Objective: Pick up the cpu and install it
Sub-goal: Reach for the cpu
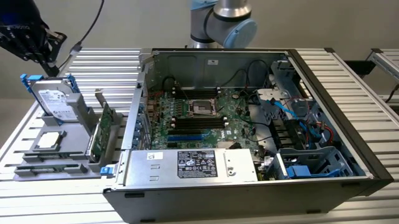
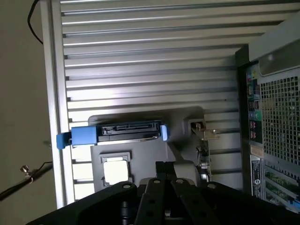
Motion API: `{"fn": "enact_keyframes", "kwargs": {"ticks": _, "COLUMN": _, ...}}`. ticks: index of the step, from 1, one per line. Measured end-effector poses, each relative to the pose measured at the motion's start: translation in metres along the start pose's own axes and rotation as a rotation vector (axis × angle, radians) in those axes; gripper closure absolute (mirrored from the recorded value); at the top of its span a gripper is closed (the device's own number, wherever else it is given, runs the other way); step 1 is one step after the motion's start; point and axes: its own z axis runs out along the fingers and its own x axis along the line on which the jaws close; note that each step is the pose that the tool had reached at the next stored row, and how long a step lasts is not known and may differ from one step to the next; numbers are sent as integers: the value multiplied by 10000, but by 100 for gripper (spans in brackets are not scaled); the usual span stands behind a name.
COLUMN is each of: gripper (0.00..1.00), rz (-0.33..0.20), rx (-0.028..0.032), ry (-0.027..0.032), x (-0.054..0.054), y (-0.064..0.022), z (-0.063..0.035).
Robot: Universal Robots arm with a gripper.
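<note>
The cpu [image 1: 50,139] is a small flat square chip with a dull silver top, lying in a recess of the grey holder tray [image 1: 34,161] at the exterior view's left. In the wrist view the cpu [image 2: 115,170] shows pale in its grey frame. My black gripper [image 1: 53,70] hangs high above the tray's far end, behind the upright hard drive [image 1: 55,100], well clear of the cpu. Its fingers [image 2: 165,167] are shut together with nothing between them. The open computer case [image 1: 249,121] holds the motherboard, with its bare cpu socket [image 1: 203,107] near the middle.
A silver hard drive in a blue bracket [image 2: 126,132] stands upright on the tray. Green card boards [image 1: 100,133] stand on edge between the tray and the case wall. The power supply [image 1: 193,165] and blue cables [image 1: 293,112] fill the case's near and right parts. A ribbed metal table [image 2: 150,56] lies underneath.
</note>
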Motion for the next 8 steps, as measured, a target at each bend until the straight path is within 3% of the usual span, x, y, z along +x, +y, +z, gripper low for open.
{"fn": "enact_keyframes", "kwargs": {"ticks": 8, "gripper": 89, "rz": 1, "rx": 1, "ry": 10, "x": 360, "y": -46, "z": 83}}
